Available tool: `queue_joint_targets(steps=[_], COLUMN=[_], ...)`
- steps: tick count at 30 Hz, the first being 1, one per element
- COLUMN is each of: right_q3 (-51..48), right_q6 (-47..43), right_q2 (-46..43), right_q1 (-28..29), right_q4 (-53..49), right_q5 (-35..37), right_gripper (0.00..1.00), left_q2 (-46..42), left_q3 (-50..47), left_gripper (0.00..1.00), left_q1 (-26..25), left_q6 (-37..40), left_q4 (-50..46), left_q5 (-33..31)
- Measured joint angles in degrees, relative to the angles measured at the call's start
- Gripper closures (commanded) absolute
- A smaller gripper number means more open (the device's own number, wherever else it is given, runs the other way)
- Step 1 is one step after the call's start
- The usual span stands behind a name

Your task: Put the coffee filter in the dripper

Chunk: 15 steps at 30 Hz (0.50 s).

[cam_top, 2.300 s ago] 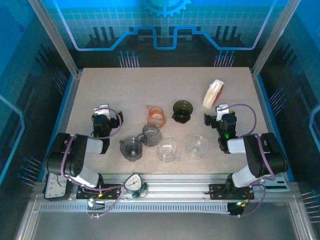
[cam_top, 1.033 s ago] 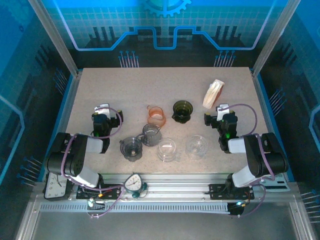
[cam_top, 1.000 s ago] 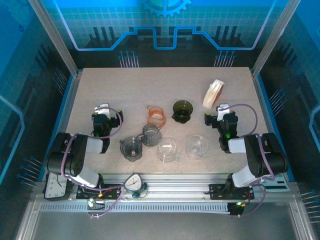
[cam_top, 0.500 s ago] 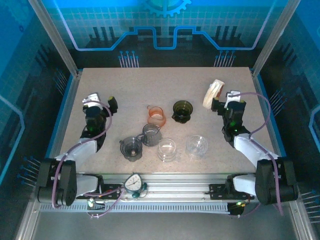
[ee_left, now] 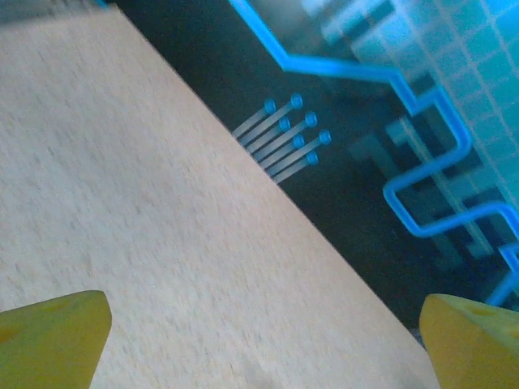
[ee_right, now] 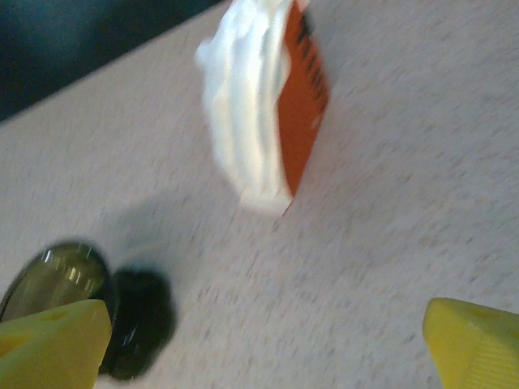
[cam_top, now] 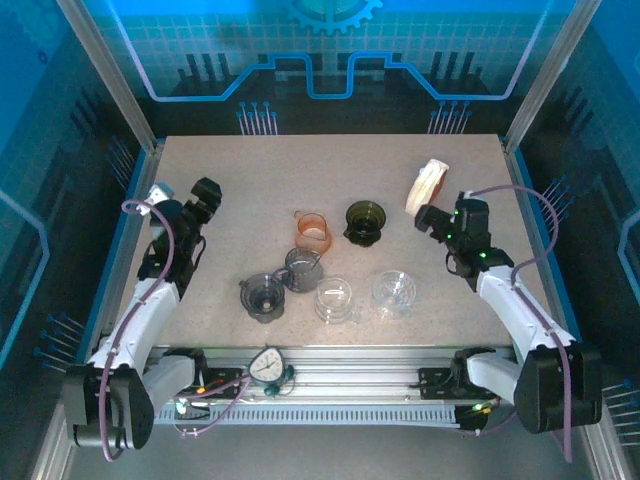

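Spanning the scene, the speckled table [cam_top: 330,165] has the left gripper [cam_top: 208,190] over its bare left side, jaws spread wide and empty, and the right gripper [cam_top: 428,220] equally wide and empty. Just beyond the right gripper, the white coffee filter stack [cam_top: 427,186] stands on edge at the far right. The dark green dripper [cam_top: 364,221] sits to its left, apart from it.
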Motion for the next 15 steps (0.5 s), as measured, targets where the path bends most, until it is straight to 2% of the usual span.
queue_joint_targets(steps=[3,8,13,15], right_q3=[0.90,0.70,-0.87,-1.84], right_q6=[-0.90,-2.60,-2.91,-2.84], right_q2=[-1.05,-4.74,-9.11,-10.38], right_q1=[4.72,11.08,12.90,13.07], right_q4=[-5.92,-15.45,-21.11,-23.04], right_q5=[-1.03,-1.81,-3.04,-3.41], right_gripper=[0.01,0.09,0.21,0.26], left_q2=[0.07,-0.96,-3.67,-4.22], left_q3=[2.71,7.58,6.67,6.16], left_gripper=[0.09,0.17,0.18,0.15], left_q1=[-2.25,-11.65,-17.57,-19.85], left_q6=[0.35,3.56,4.57,4.79], left_q4=[-8.24,-20.11,-28.74,-31.47], left_q5=[5.01,9.09,11.63,11.63])
